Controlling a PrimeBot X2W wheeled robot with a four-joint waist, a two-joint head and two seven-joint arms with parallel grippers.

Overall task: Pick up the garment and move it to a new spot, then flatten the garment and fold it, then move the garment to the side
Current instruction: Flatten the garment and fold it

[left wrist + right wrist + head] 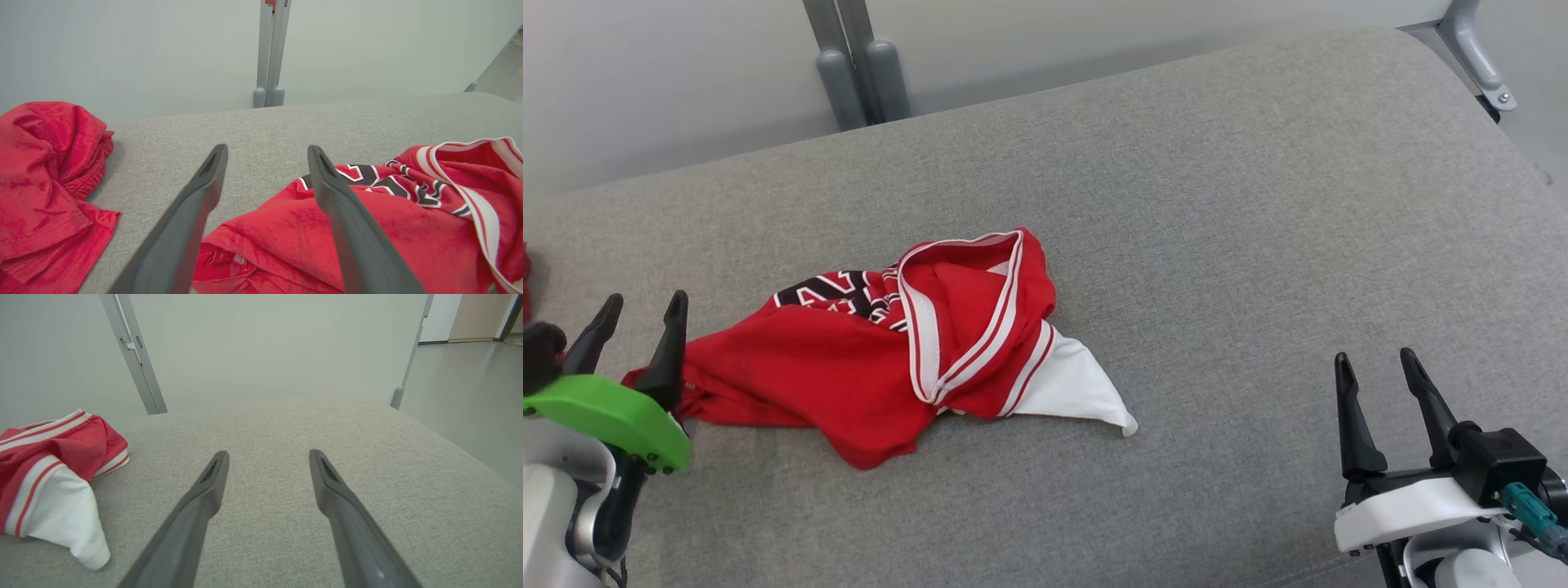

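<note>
Left pincer (643, 300): open, its two dark fingers spread wide and nothing pinched between them. It sits low over the grey cushion (1217, 245).
Right pincer (1374, 359): also open, fingers apart above bare cushion, holding nothing.
Jersey (849, 376): red and crumpled in a heap on the cushion. Its hem end lies right at the left pincer's right-side finger. In the left wrist view the hem passes under that finger and into the gap between the two fingers. The bulk spreads away from the left pincer toward the right pincer.
Jersey details: black lettering edged in white faces up just ahead of the left pincer's right-side finger. Beyond it a red-and-white striped band stands up in a loop. A white flap (1070, 384) is the end nearest the right pincer, well apart from it.
Second red cloth (45, 163): bunched on the cushion off the left pincer's left side, apart from the jersey, with a strip of bare cushion between them.
Ahead of the left pincer: bare cushion, then its far edge, a pair of grey posts (862, 73) and a pale wall (645, 82).
Ahead of the right pincer: open cushion up to its rounded far edge, with grey floor (470, 388) beyond on its right side.
</note>
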